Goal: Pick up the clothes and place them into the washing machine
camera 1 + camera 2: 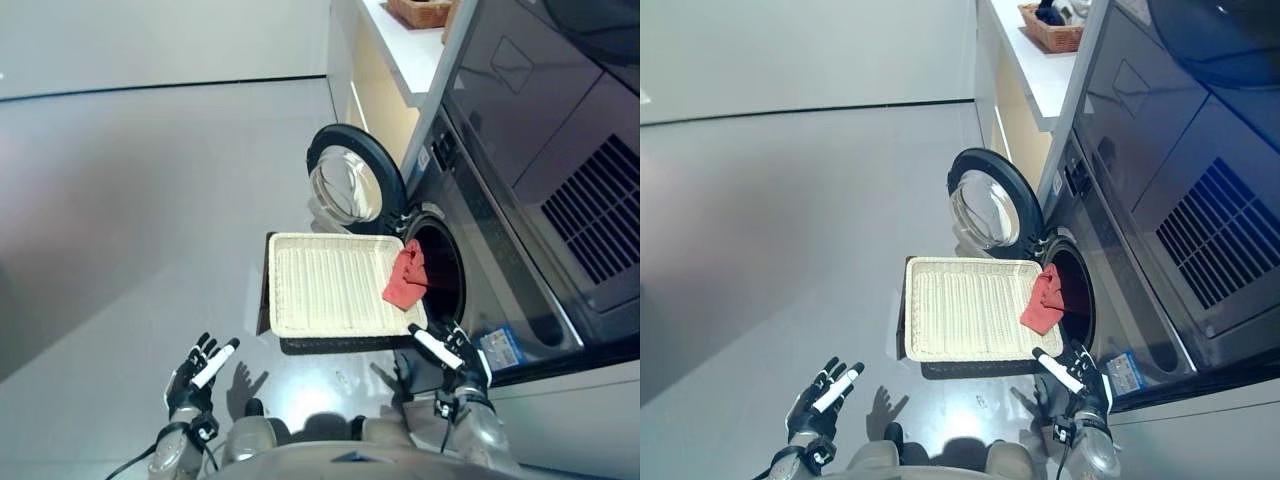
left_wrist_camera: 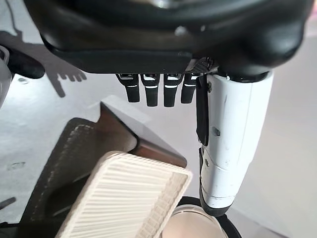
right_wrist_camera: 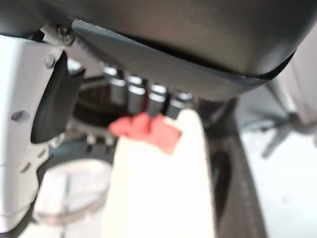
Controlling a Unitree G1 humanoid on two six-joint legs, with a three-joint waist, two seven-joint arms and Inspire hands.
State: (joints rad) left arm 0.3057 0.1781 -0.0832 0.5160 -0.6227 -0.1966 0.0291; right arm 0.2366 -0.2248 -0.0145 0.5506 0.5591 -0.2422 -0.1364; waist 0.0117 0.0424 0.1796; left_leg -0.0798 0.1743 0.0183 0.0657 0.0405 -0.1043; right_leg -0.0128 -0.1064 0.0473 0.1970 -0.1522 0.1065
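Observation:
A red cloth [image 1: 405, 277] hangs over the right rim of a white woven basket [image 1: 320, 285], partly into the round opening of the washing machine [image 1: 445, 265]. The machine's door [image 1: 345, 185] stands swung open to the far side. My right hand [image 1: 447, 347] hovers near the basket's near right corner, fingers straight and holding nothing; its wrist view shows the red cloth [image 3: 146, 130] past the fingers. My left hand [image 1: 200, 368] is low at the left over the floor, open and empty, well away from the basket [image 2: 129, 198].
The basket rests on a dark stand [image 1: 330, 345] on the grey floor. A white counter [image 1: 415, 50] with a brown wicker basket [image 1: 420, 12] runs behind the machine. A small blue-and-white label [image 1: 500, 347] sits on the machine front.

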